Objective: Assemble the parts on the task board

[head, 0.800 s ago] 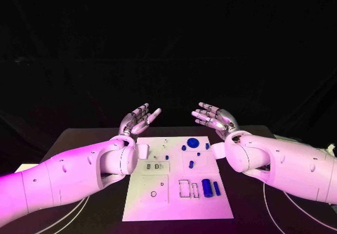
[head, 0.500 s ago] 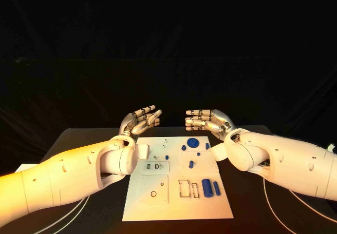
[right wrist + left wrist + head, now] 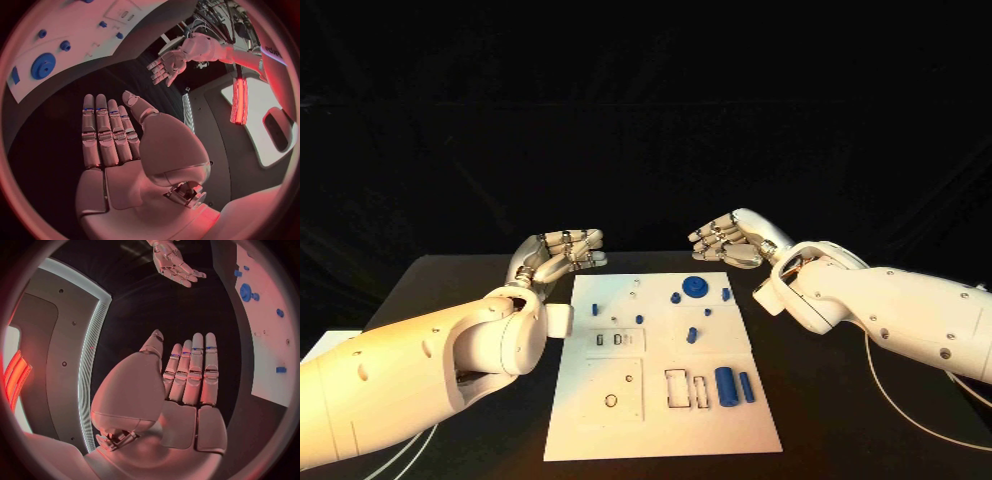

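The white task board (image 3: 625, 400) lies in the middle of the black table. On it are a blue gear (image 3: 694, 292), a blue cylinder (image 3: 726, 383), a thin blue bar (image 3: 746, 387) and several small blue pieces. My left hand (image 3: 560, 250) hovers off the board's far left corner and my right hand (image 3: 733, 238) off its far right corner. Both hold nothing. In the left wrist view my left hand (image 3: 187, 385) has straight fingers side by side, with the board (image 3: 269, 340) beside it. The right wrist view shows my right hand (image 3: 112, 140) the same way near the board (image 3: 81, 30).
Rectangular and round slots (image 3: 678, 388) mark the board's near half. White cables (image 3: 877, 420) run over the table at the right. In the left wrist view the other hand (image 3: 176, 262) shows across the gap. The black table (image 3: 444, 290) surrounds the board.
Both hands have turned from spread and palm-up to having fingers drawn together and pointing toward each other. The left arm has shifted left.
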Available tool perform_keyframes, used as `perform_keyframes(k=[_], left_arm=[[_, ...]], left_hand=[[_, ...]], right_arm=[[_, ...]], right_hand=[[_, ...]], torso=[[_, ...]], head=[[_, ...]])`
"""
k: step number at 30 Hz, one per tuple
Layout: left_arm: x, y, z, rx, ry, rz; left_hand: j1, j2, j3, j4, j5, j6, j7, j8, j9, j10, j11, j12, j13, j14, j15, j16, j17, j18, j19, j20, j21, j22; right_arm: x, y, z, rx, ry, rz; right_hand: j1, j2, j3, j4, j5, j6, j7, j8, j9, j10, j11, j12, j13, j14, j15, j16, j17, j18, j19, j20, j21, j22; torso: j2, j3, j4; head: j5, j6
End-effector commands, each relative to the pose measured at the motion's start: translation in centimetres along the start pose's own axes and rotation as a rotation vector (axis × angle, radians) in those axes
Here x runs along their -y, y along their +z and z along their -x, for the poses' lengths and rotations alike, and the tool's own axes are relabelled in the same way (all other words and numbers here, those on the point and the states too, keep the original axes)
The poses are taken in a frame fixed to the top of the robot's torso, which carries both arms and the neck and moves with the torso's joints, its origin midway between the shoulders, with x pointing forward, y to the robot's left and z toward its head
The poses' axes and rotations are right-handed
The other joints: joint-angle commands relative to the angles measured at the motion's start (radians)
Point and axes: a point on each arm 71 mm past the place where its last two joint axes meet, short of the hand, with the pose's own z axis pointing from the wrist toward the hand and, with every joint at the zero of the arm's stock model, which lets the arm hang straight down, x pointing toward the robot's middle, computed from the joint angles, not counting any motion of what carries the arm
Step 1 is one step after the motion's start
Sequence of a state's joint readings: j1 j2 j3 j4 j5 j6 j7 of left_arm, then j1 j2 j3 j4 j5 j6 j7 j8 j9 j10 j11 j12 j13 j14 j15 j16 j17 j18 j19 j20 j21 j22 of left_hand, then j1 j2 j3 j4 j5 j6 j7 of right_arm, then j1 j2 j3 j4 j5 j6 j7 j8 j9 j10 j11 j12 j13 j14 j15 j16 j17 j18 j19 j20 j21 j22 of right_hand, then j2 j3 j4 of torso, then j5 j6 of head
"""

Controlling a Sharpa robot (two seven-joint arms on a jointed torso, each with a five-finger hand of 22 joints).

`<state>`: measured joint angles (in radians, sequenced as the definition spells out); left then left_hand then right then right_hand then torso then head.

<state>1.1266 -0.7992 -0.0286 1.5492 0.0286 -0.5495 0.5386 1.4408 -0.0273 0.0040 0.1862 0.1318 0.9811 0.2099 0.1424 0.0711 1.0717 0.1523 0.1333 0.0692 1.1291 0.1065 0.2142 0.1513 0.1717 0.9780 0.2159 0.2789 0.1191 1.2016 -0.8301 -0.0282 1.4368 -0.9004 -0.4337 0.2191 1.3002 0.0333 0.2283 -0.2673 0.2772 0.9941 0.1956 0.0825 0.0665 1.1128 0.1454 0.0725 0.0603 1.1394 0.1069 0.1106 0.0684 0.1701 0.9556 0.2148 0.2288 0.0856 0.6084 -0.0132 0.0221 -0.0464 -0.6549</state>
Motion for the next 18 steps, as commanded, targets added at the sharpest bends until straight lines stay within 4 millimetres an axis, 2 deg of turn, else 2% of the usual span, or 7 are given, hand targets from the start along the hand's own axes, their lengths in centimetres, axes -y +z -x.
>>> perform_keyframes(k=[1, 3, 4, 11, 15, 18], left_arm=[[0.6, -0.5, -0.5, -0.066, -0.021, -0.018], [0.8, -0.7, -0.6, -0.077, -0.028, -0.017], [1.0, -1.0, -0.6, -0.088, -0.034, -0.015], [2.2, -2.4, -1.1, -0.140, -0.074, -0.010], [2.9, -3.1, -1.7, -0.164, -0.107, -0.002], [3.4, -3.6, -2.2, -0.182, -0.129, 0.004]], left_hand=[[0.000, 0.009, 0.001, -0.010, 0.000, 0.010, -0.002, -0.004, -0.002, 0.014, 0.000, -0.009, -0.001, 0.012, -0.003, -0.008, 0.005, 0.013, 0.014, 0.000, 0.000, -0.003], [0.001, 0.011, 0.000, -0.013, 0.000, 0.013, -0.003, -0.007, -0.003, 0.020, -0.001, -0.014, -0.001, 0.020, -0.005, -0.010, 0.009, 0.013, 0.020, -0.002, 0.000, -0.004], [0.001, 0.012, 0.000, -0.014, 0.000, 0.015, -0.003, -0.009, -0.003, 0.023, -0.002, -0.017, -0.001, 0.025, -0.006, -0.011, 0.012, 0.013, 0.024, -0.004, 0.000, -0.005], [0.001, 0.015, -0.002, -0.020, 0.000, 0.021, -0.005, -0.015, -0.004, 0.033, -0.004, -0.026, -0.001, 0.041, -0.010, -0.014, 0.022, 0.013, 0.039, -0.008, 0.001, -0.007], [0.002, 0.015, -0.002, -0.022, 0.000, 0.021, -0.005, -0.017, -0.004, 0.033, -0.004, -0.029, -0.001, 0.041, -0.010, -0.016, 0.023, 0.013, 0.040, -0.008, 0.000, -0.008], [0.003, 0.015, -0.003, -0.024, 0.000, 0.020, -0.005, -0.019, -0.005, 0.033, -0.004, -0.033, -0.002, 0.039, -0.009, -0.020, 0.024, 0.012, 0.040, -0.008, -0.002, -0.009]], right_arm=[[-0.3, 0.1, -0.4, -0.059, -0.258, 0.006], [-0.4, 0.1, -0.4, -0.078, -0.314, 0.000], [-0.5, 0.2, -0.5, -0.100, -0.371, -0.007], [-0.8, 0.5, -1.0, -0.189, -0.569, -0.038], [-0.8, 0.7, -1.3, -0.226, -0.636, -0.054], [-0.9, 0.9, -1.5, -0.239, -0.669, -0.060]], right_hand=[[-0.031, -0.019, 0.040, -0.009, -0.027, 0.048, -0.014, -0.013, 0.003, 0.054, -0.018, -0.009, 0.003, 0.099, -0.027, 0.010, 0.010, 0.016, 0.074, -0.026, 0.034, 0.007], [-0.034, -0.026, 0.041, -0.008, -0.039, 0.051, -0.019, -0.015, 0.003, 0.058, -0.023, -0.010, 0.003, 0.123, -0.035, 0.016, 0.015, 0.016, 0.092, -0.034, 0.045, 0.012], [-0.035, -0.031, 0.041, -0.007, -0.046, 0.054, -0.023, -0.015, 0.003, 0.063, -0.027, -0.009, 0.003, 0.148, -0.043, 0.024, 0.021, 0.016, 0.111, -0.042, 0.058, 0.017], [-0.032, -0.052, 0.030, 0.007, -0.078, 0.073, -0.046, -0.015, 0.004, 0.092, -0.055, -0.009, 0.004, 0.318, -0.093, 0.099, 0.078, 0.015, 0.241, -0.108, 0.163, 0.065], [-0.033, -0.059, 0.029, 0.017, -0.082, 0.079, -0.053, -0.016, 0.003, 0.098, -0.063, -0.010, 0.004, 0.369, -0.105, 0.135, 0.109, 0.013, 0.276, -0.126, 0.206, 0.087], [-0.034, -0.067, 0.033, 0.026, -0.081, 0.080, -0.056, -0.018, 0.002, 0.091, -0.066, -0.011, 0.003, 0.373, -0.112, 0.180, 0.143, 0.011, 0.293, -0.135, 0.240, 0.106]], torso=[[0.031, -0.0048, 0.0116], [0.039, -0.0063, 0.0155], [0.046, -0.0081, 0.0194], [0.085, -0.0144, 0.0326], [0.104, -0.0173, 0.0404], [0.118, -0.0192, 0.0456]], head=[[-0.007, 0.005], [-0.011, 0.005], [-0.015, 0.008], [-0.031, 0.023], [-0.038, 0.031], [-0.041, 0.036]])
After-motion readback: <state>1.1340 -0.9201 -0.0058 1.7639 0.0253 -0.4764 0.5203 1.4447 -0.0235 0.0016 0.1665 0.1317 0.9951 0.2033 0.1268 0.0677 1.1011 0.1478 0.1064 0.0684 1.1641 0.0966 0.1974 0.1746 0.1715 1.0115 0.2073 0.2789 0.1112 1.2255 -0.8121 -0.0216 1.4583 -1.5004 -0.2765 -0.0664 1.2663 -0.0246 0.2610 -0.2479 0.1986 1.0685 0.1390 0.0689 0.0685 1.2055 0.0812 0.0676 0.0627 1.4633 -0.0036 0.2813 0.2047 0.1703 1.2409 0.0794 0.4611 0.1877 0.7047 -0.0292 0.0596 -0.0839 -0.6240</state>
